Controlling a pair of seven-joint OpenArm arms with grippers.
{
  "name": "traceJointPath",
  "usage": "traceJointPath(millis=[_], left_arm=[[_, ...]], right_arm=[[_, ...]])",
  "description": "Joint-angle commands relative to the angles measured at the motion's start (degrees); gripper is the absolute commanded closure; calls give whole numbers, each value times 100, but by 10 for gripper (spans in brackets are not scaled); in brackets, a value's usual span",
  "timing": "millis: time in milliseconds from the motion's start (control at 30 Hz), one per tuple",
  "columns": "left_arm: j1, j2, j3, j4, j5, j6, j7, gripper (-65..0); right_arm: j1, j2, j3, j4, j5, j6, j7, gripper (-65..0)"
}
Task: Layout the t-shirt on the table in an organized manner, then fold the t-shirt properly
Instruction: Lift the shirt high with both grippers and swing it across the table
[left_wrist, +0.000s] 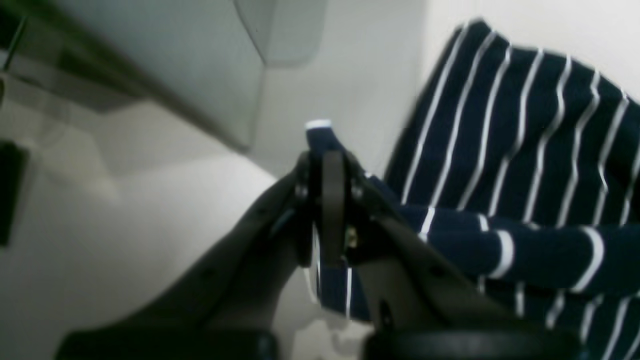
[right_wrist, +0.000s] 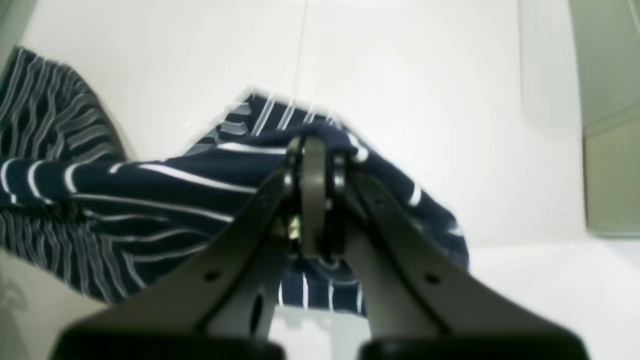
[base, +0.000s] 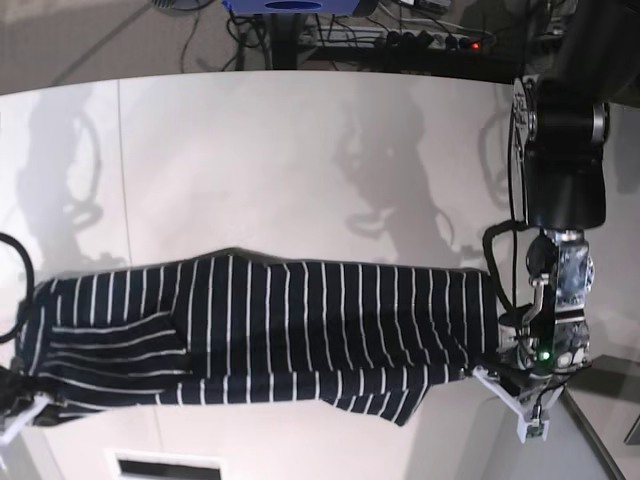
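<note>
The t-shirt (base: 300, 340), dark navy with thin white stripes, lies stretched in a long band across the near part of the white table (base: 300, 160). My left gripper (left_wrist: 325, 165) is shut on a fold of the t-shirt (left_wrist: 525, 150) at the band's right end in the base view, under the black arm (base: 560, 190). Over in the right wrist view, my right gripper (right_wrist: 312, 165) is shut on a bunched edge of the t-shirt (right_wrist: 150, 200), held a little above the table (right_wrist: 425, 100). In the base view that arm is almost entirely cut off at the lower left corner.
A thin seam (base: 120, 170) runs across the tabletop on the left. Cables and a power strip (base: 430, 40) lie on the floor beyond the table's far edge. A small white rectangular part (base: 165, 465) sits at the bottom edge, just below the shirt.
</note>
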Motion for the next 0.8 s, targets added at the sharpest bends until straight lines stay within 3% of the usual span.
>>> traceJointPath(millis=[0, 233, 767], left_arm=[[-326, -65, 41, -81, 66, 34, -220, 0], [-1240, -29, 392, -987, 66, 34, -668, 0], [-2497, -47, 419, -1083, 66, 34, -677, 0]], right_arm=[[336, 129, -149, -129, 30, -39, 316, -3], [1189, 129, -870, -1104, 30, -39, 1186, -3], [2252, 287, -897, -1104, 30, -56, 1213, -2]])
